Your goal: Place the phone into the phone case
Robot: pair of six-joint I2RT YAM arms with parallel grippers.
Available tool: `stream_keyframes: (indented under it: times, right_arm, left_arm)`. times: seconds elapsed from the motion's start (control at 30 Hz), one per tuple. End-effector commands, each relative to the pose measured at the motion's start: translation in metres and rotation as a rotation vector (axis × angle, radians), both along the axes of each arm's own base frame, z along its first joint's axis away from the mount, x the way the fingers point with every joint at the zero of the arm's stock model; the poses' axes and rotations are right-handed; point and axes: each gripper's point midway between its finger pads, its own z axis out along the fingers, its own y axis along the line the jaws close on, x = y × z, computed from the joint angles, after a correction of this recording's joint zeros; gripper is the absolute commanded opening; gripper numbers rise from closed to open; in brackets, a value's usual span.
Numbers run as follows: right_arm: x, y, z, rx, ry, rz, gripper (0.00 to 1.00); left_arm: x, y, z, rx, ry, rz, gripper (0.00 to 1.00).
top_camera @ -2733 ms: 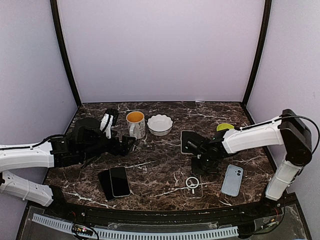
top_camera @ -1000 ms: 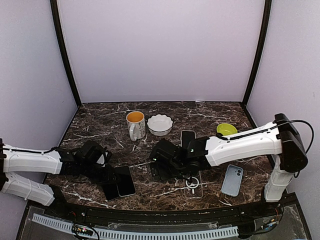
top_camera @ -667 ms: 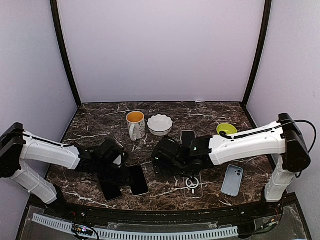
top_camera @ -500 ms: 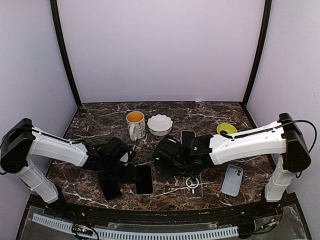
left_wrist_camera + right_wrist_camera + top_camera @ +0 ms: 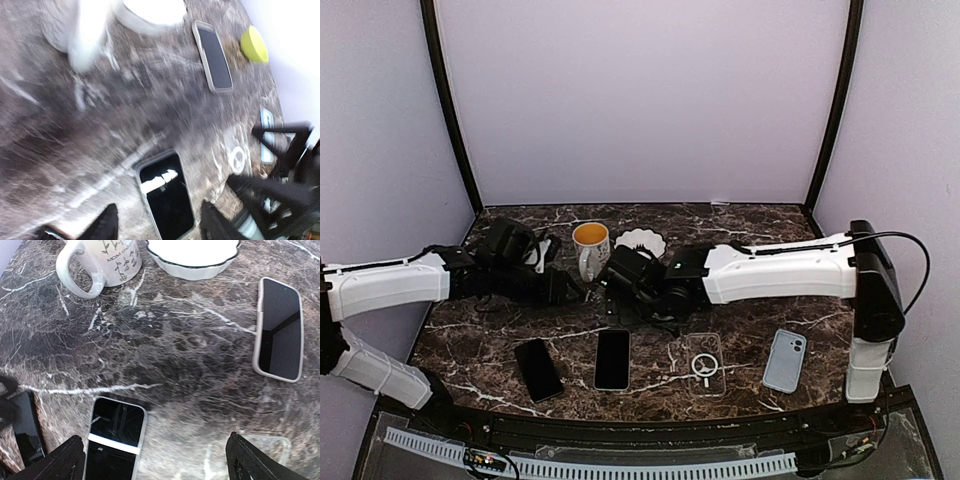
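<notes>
Phone [image 5: 115,435] flat on table [image 5: 190,355], near spread right gripper [image 5: 154,452], apart

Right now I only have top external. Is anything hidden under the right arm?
Observer: Yes. The right wrist view shows a cased phone lying flat on the table, just right of the bowl.
Operator: Right hand open or shut?
Observer: The right hand is open, its fingers spread wide with nothing between them.
Operator: And the left?
Observer: The left hand is open too and empty. The bare phone lies flat on the table, not gripped.
</notes>
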Motion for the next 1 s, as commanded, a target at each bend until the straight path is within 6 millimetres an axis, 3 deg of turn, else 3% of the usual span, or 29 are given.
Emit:
stream_keyframes:
  times: [0.0, 0.07, 0.2, 0.3, 0.53, 0.7, 0.97]
  right_arm:
    - [-0.010, 0.025, -0.018, -0.022, 0.049, -0.037, 0.98]
    - [-0.013, 0.035, -0.027, -0.026, 0.069, -0.044, 0.98]
    - [-0.023, 0.053, -0.053, -0.069, 0.118, -0.024, 0.99]
    - [-0.031, 0.059, -0.067, -0.136, 0.151, -0.010, 0.98]
    - [-0.047, 0.063, -0.088, -0.182, 0.183, -0.001, 0.99]
    - [-0.062, 0.058, -0.108, -0.203, 0.241, 0.003, 0.99]
    - [-0.077, 0.022, -0.121, -0.296, 0.298, -0.007, 0.95]
  left_arm:
    - [0.032, 0.049, 0.023, 0.162, -0.155, 0.125, 0.70]
    - [0.046, 0.063, 0.029, 0.206, -0.197, 0.169, 0.79]
    - [0.069, 0.093, 0.027, 0.254, -0.191, 0.272, 0.85]
    - [0.072, 0.097, 0.025, 0.170, -0.147, 0.280, 0.86]
    - [0.069, 0.102, 0.025, 0.181, -0.164, 0.272, 0.87]
    - [0.068, 0.103, 0.022, 0.190, -0.167, 0.265, 0.86]
    - [0.066, 0.106, 0.016, 0.205, -0.156, 0.267, 0.86]
